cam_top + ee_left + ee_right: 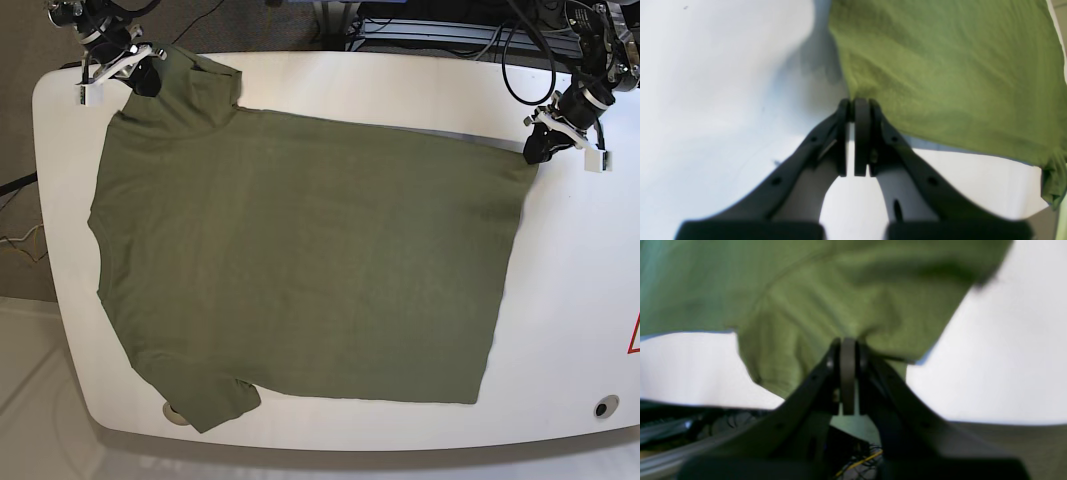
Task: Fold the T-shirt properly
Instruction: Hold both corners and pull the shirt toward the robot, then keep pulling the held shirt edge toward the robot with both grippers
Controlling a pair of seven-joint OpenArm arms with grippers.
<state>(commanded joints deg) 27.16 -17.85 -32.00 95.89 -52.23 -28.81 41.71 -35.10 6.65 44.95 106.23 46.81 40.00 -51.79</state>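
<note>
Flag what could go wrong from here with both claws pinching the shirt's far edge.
1. The left claw pinches only the very corner of the T-shirt; that thin bite may slip under tension.
2. The right claw holds bunched sleeve fabric, so a lift could carry a crease into the fold.
3. The near sleeve reaches the table rim; dragging the shirt nearer may pull it over the edge.

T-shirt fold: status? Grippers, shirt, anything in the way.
Left gripper shut on T-shirt hem corner. Right gripper shut on sleeve end. Shirt spread across white table, no fold yet. Nothing in the way.
</note>
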